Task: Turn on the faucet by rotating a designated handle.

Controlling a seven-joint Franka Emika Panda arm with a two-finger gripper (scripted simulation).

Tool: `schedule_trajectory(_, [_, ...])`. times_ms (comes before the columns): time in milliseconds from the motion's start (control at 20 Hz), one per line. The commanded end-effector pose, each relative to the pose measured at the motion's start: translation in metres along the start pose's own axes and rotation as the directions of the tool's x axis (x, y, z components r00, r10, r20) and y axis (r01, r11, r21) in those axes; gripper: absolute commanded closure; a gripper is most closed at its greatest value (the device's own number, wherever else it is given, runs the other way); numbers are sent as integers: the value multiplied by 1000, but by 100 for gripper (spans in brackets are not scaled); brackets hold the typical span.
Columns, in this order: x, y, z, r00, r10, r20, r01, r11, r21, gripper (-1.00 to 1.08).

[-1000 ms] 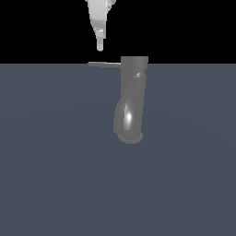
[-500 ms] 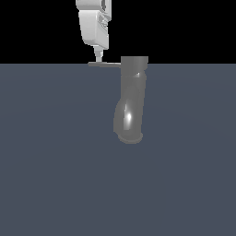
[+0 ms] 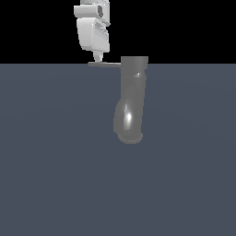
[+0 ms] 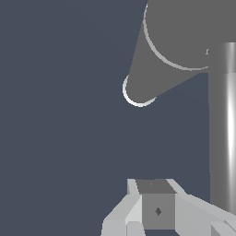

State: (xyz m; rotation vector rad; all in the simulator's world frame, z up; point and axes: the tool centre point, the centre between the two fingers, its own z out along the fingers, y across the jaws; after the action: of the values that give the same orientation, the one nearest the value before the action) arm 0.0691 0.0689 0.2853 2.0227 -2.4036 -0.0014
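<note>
White and boxy, the gripper (image 3: 97,59) hangs from above at the exterior view's left, its narrow tip reaching down to the outer end of the handle (image 3: 105,64); whether it actually touches the rod cannot be told. The handle is a thin grey bar lying level, running toward the exterior view's right into the top of the faucet (image 3: 131,99). That glossy grey body drops from the handle's height and curves down to a flared round rim over the dark blue-grey floor (image 3: 55,161). In the wrist view the gripper (image 4: 156,207) shows its fingers pressed together, with the handle (image 4: 223,124) passing close beside them and the faucet (image 4: 175,50) beyond.
</note>
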Motion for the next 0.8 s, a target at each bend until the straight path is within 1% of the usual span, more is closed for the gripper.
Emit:
schedule_trajectory(0, [0, 0, 0, 1000, 3, 0, -3, 1000, 1, 108])
schedule_trajectory(100, [0, 0, 0, 1000, 2, 0, -2, 1000, 0, 108])
schedule_trajectory(750, [2, 35, 0, 1000, 2, 0, -2, 1000, 0, 108])
